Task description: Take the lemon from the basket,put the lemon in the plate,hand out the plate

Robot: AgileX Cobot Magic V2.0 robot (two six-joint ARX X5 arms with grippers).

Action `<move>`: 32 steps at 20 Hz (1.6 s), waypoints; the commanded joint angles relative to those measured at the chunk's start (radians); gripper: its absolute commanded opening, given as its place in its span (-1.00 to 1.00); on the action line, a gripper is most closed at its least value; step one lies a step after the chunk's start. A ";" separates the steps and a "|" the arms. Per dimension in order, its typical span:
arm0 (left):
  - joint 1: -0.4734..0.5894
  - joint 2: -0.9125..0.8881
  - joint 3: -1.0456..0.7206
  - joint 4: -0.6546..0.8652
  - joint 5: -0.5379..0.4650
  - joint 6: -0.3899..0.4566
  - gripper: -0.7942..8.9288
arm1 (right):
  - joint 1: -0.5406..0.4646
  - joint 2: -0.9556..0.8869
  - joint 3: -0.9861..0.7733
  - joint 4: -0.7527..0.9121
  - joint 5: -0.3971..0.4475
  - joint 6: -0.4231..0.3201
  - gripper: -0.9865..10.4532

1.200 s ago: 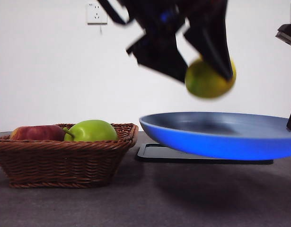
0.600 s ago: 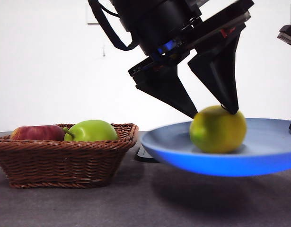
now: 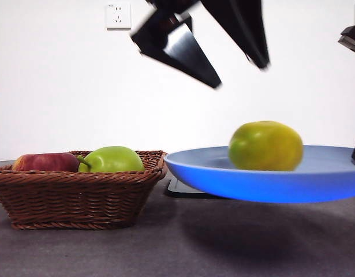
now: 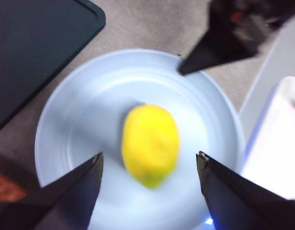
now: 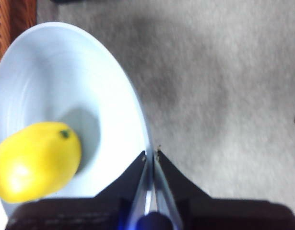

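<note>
Lemon (image 3: 265, 146) sits in the plate (image 3: 212, 173); left gripper (image 4: 149, 160) hangs above, jaws spread. Right gripper (image 5: 150, 155) pinches the plate rim. Hand-out remains.

You see the lemon (image 3: 265, 146) lying in the plate (image 3: 223, 178), on the right side of the front view. The plate is above the table (image 3: 165, 242), not resting on it. The right gripper (image 5: 150, 155) is clamped on the plate's rim. The left gripper (image 3: 223, 43) is above the lemon, jaws apart, not touching it. The basket (image 3: 79, 196) stands on the table at the left, with an apple (image 3: 44, 162) and a green fruit (image 3: 112, 160) in it. A tray (image 3: 186, 189) lies behind, under the plate.
</note>
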 commanded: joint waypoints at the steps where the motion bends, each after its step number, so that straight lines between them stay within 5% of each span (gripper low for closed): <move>1: 0.007 -0.060 0.020 -0.045 -0.004 -0.002 -0.14 | -0.019 0.047 0.028 0.038 -0.011 0.031 -0.82; 15: 0.109 -0.425 0.020 -0.343 -0.267 0.001 -0.14 | -0.108 0.625 0.513 0.198 -0.006 0.027 -0.82; 25: 0.109 -0.428 0.020 -0.308 -0.272 0.000 -0.14 | -0.132 0.881 0.606 0.262 -0.003 -0.001 -0.82; 32: 0.109 -0.428 0.020 -0.291 -0.272 0.000 -0.14 | -0.136 0.868 0.606 0.283 -0.012 -0.019 -0.42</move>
